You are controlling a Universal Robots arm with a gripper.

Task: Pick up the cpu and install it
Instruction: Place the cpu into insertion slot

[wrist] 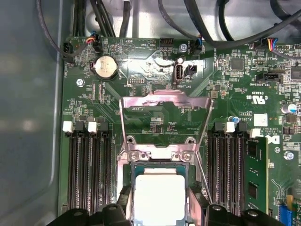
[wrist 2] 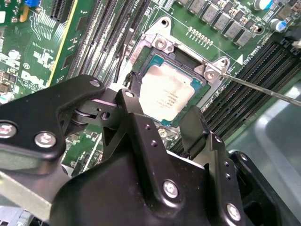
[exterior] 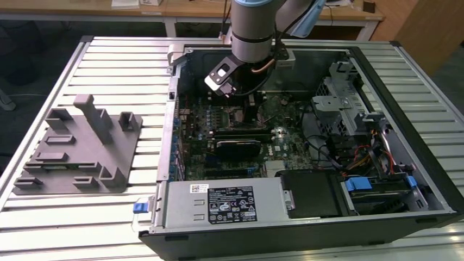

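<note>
Silver catches the light down in the open computer case (exterior: 254, 239). The cpu (wrist 2: 168, 96) lies flat and square inside the socket frame (wrist 2: 162, 44) on the green motherboard (wrist: 141, 61), its pale rim lined up with the frame's edges. The arm (exterior: 251, 24) reaches straight down into the case from above. Its black jaws stand one at each of two opposite edges of the chip and, as far as I can judge, are not yet closed against it. So the chip is not yet pinched by its sides and nothing touches its shiny top. A grip there makes sense to me, since holding it by the edges keeps it level over the contacts.

The load plate (wrist: 164, 101) is tipped up and back from the socket, and the thin lever (wrist 2: 263, 90) sticks out to one side, unlatched. Both are out of the way, so the chip has an open path down. Rows of memory slots (wrist: 89, 172) flank the socket, near the jaws but apart from them.

Out on the slatted surface (exterior: 123, 60), at the exterior view's left and well apart from the case, the grey moulded tray (exterior: 80, 147) stands with its upright posts.
</note>
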